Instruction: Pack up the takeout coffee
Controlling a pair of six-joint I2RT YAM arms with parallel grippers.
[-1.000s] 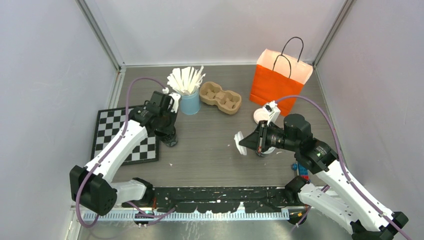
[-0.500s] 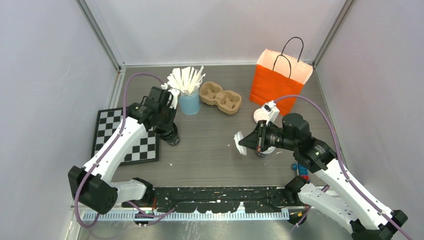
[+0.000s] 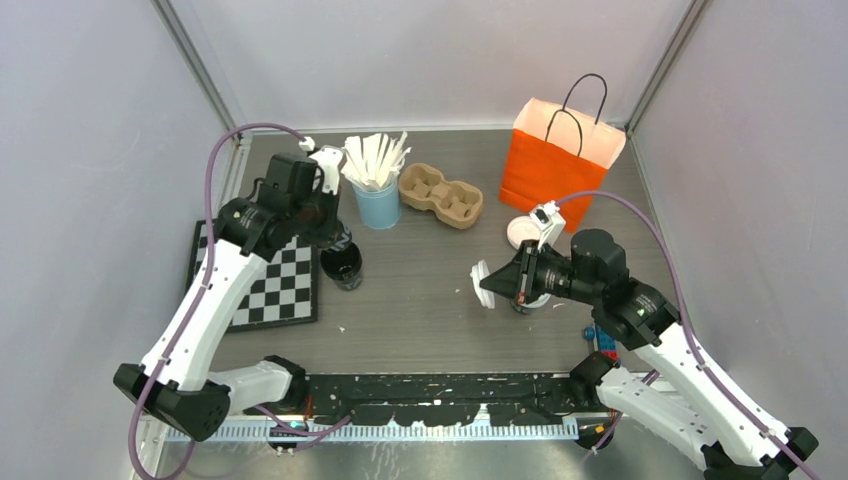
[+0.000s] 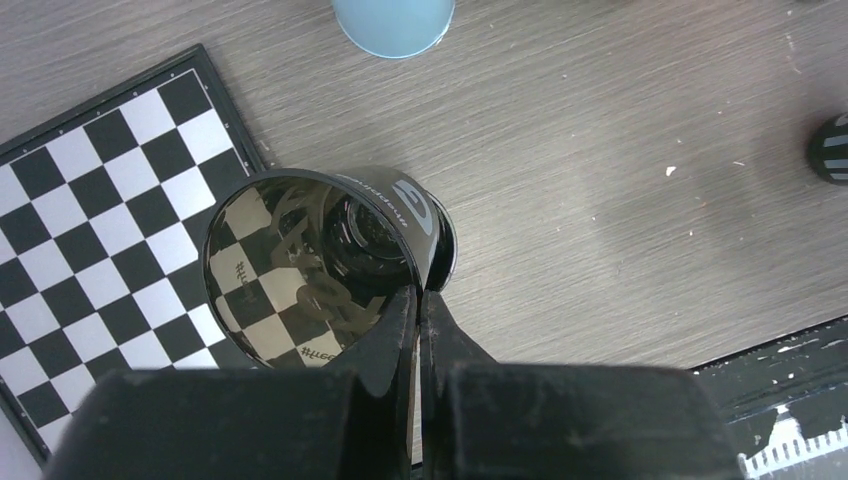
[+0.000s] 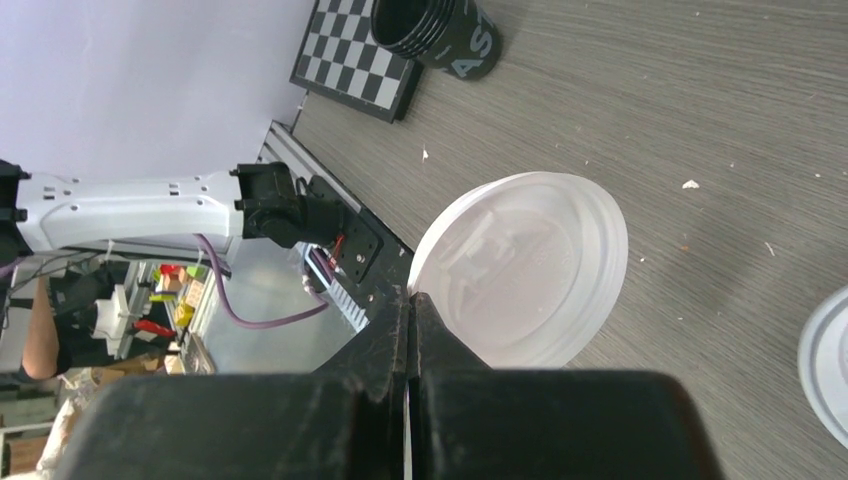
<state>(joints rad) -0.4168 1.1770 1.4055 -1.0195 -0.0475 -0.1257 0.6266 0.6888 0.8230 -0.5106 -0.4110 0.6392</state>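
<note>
An open, lidless black coffee cup (image 3: 342, 266) stands beside the checkerboard. My left gripper (image 3: 336, 246) is shut on the rim of another cup, held above it. From the left wrist I look into the cup's glossy inside (image 4: 310, 265), with the gripper (image 4: 420, 296) pinching the near rim. My right gripper (image 3: 494, 282) is shut on the edge of a round white lid (image 3: 481, 283) and holds it on edge above the table; the right wrist view shows the lid (image 5: 520, 265) and the gripper (image 5: 410, 298). Another dark cup (image 3: 521, 303) is mostly hidden under my right arm. A second white lid (image 3: 520, 231) lies flat behind it.
An orange paper bag (image 3: 560, 160) with black handles stands open at the back right. A brown two-hole cup carrier (image 3: 440, 195) and a light-blue cup of white sticks (image 3: 378, 205) are at the back centre. A checkerboard mat (image 3: 255, 285) lies at the left.
My left arm has moved up while still gripping the cup's rim, and the cup has risen with it. The right arm and its lid have barely moved.
</note>
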